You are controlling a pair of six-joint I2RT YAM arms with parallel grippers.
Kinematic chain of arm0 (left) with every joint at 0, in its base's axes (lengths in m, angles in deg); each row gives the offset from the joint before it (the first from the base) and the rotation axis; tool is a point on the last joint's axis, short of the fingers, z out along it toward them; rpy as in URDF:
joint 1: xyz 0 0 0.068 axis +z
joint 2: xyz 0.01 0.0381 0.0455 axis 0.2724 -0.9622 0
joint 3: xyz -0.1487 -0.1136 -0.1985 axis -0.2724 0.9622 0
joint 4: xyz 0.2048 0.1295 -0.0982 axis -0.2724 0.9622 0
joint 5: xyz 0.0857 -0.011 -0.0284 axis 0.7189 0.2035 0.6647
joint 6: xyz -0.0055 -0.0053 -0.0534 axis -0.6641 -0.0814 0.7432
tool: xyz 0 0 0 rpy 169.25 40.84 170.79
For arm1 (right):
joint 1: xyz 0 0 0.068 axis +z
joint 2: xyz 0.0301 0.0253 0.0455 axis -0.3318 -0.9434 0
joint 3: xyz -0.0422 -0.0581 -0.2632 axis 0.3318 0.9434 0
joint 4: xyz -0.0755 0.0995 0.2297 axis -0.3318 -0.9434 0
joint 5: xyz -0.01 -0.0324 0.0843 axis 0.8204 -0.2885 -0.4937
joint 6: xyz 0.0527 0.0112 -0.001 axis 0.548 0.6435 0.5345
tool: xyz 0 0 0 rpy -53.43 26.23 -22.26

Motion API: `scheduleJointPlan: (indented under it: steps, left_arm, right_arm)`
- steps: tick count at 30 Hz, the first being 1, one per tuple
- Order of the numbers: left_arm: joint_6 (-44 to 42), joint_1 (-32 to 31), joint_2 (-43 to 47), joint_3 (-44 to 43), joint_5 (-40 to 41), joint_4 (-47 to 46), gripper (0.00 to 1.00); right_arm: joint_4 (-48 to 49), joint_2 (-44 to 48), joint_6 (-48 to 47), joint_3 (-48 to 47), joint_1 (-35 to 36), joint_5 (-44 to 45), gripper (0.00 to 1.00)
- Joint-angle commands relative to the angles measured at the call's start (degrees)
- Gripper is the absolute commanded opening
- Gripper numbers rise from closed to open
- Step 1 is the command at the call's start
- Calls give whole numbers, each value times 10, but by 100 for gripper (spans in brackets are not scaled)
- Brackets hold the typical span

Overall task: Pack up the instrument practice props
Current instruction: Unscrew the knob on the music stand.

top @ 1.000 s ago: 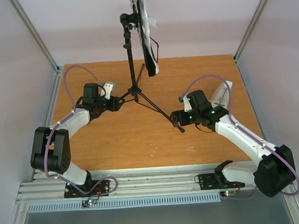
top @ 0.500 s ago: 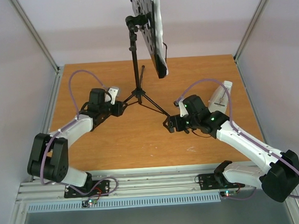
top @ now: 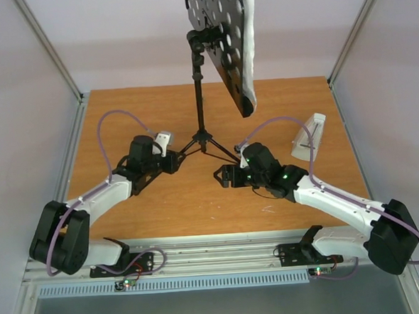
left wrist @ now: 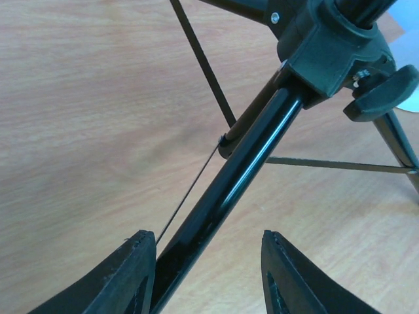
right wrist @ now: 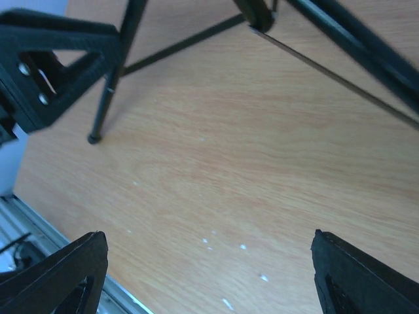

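- Moved since a second ago: music stand (top: 200,93) has shifted right and turned, so its round-holed desk (top: 223,28) now shows a broader face; both arms have closed in toward the tripod foot.
- Music stand: black, upright on the table (top: 163,210), at the middle of its far half, three legs spread.
- Sheet-music pages (top: 252,40): white, showing along the right edge of the desk, high above the table.
- Metronome (top: 308,137): pale wedge, on the table right of the stand, well apart from both grippers.
- Left gripper (top: 173,159): at the left leg of the tripod. In the left wrist view, the fingers (left wrist: 124,281) are apart, with the black leg (left wrist: 242,176) passing between them, close against the left one.
- Right gripper (top: 225,176): just beside the near-right leg. In the right wrist view, the fingers (right wrist: 59,268) are spread wide with only bare table between them.
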Motion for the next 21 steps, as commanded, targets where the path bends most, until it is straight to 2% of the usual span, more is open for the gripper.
scheduleJointPlan:
  steps: [1,5,12,14,21]
  left_arm:
    - [41,-31,18,31,-40,-2,45]
    - [58,-43,49,48,-36,-3,48]
    - [55,-45,140,107,15,-25,66]
    - [57,-45,169,128,26,-41,74]
    - [55,-45,197,138,32,-26,78]
  right_arm:
    - [74,-32,89,-10,24,37,85]
    - [94,-59,101,-24,34,65,86]
    - [162,-82,162,-22,34,92,85]
    - [189,-103,174,-29,34,84,84]
    - [236,-155,184,-68,35,102,77]
